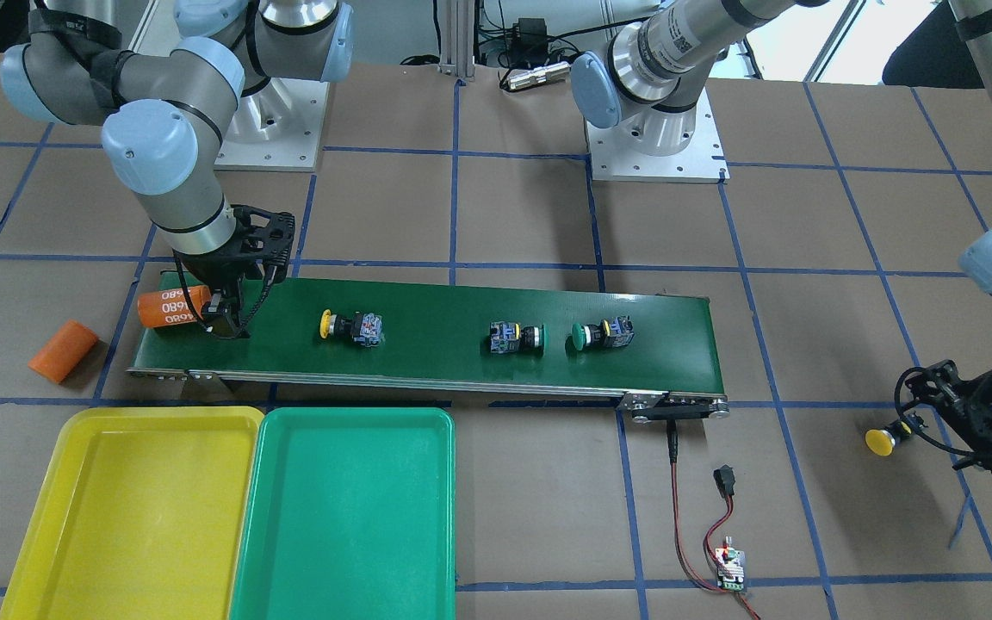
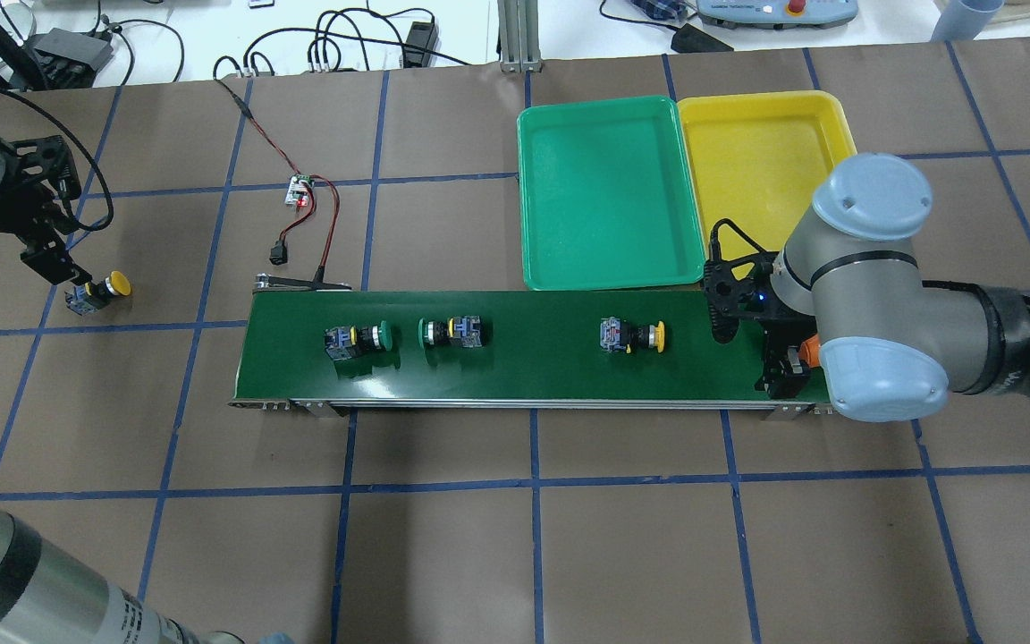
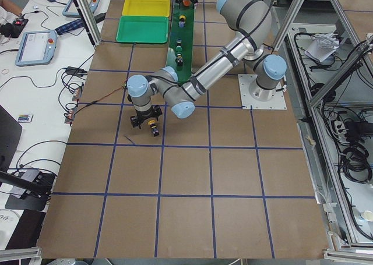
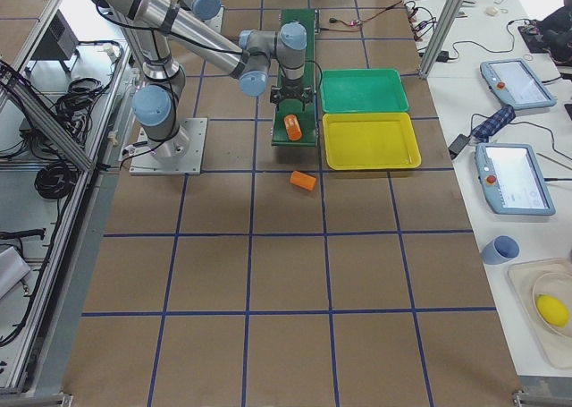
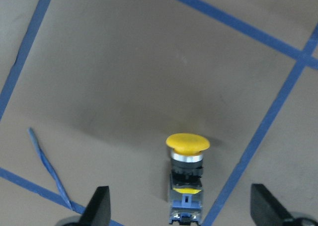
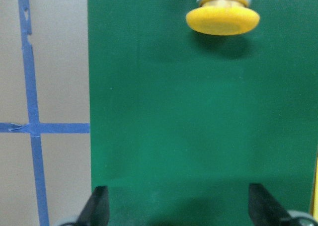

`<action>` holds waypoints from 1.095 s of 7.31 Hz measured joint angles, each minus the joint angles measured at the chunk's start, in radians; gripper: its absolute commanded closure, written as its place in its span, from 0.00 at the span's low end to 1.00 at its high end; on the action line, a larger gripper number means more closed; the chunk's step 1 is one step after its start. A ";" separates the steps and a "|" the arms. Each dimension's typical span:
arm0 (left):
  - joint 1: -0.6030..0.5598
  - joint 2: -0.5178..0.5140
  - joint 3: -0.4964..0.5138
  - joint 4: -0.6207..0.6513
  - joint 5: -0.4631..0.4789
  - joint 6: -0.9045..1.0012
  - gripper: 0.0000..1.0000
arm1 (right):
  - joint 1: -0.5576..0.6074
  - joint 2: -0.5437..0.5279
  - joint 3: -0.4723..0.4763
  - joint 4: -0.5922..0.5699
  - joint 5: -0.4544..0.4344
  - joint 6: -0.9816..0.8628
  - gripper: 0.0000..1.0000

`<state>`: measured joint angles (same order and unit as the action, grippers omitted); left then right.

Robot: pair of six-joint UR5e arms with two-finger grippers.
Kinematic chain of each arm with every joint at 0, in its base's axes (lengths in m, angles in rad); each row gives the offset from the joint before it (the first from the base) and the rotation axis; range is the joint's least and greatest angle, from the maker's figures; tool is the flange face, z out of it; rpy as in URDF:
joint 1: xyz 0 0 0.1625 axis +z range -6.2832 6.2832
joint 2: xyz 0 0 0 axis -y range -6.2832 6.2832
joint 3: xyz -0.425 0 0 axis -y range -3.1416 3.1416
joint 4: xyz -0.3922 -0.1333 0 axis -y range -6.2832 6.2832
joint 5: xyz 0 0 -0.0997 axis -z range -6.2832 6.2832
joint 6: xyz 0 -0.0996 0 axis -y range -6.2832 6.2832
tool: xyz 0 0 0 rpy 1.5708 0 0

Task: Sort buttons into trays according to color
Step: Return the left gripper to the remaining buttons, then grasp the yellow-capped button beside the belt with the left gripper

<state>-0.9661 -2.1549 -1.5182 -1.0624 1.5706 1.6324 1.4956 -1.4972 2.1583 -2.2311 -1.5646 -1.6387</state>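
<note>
Three buttons lie on the dark-green conveyor belt (image 1: pixel 436 366): a yellow one (image 1: pixel 351 326) and two green ones (image 1: pixel 516 337) (image 1: pixel 601 333). The fourth, yellow button (image 1: pixel 888 437) lies on the table beyond the belt's end. My left gripper (image 5: pixel 181 206) is open above its black-and-blue body (image 5: pixel 187 186), cap pointing away; it also shows in the overhead view (image 2: pixel 68 279). My right gripper (image 6: pixel 179 206) is open and empty, low over the belt's other end (image 2: pixel 783 371), with the yellow button's cap (image 6: pixel 222 17) ahead. The yellow tray (image 1: pixel 130 508) and green tray (image 1: pixel 341 517) stand empty side by side.
An orange cylinder marked 4680 (image 1: pixel 170 307) lies on the belt's end right beside my right gripper. A second orange cylinder (image 1: pixel 63 350) lies on the table past that end. A small circuit board with red and black wires (image 1: pixel 730 568) sits near the belt's other end.
</note>
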 measured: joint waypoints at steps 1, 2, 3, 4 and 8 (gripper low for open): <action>0.007 -0.019 -0.002 -0.002 0.000 0.004 0.00 | 0.000 0.000 0.000 0.000 0.000 -0.001 0.00; 0.010 -0.029 -0.007 -0.009 0.003 0.007 0.08 | 0.000 0.000 0.000 0.000 0.000 -0.001 0.00; 0.012 -0.034 -0.016 -0.014 0.007 0.014 0.77 | 0.000 0.000 0.000 0.001 0.000 0.000 0.00; 0.013 -0.037 -0.024 -0.013 0.004 0.026 1.00 | 0.000 0.000 0.000 0.001 0.000 -0.001 0.00; -0.001 -0.006 -0.039 -0.022 0.000 0.000 1.00 | 0.000 0.000 -0.002 -0.001 -0.001 0.000 0.00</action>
<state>-0.9673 -2.1607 -1.5571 -1.0845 1.5702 1.6327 1.4956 -1.4972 2.1564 -2.2318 -1.5660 -1.6386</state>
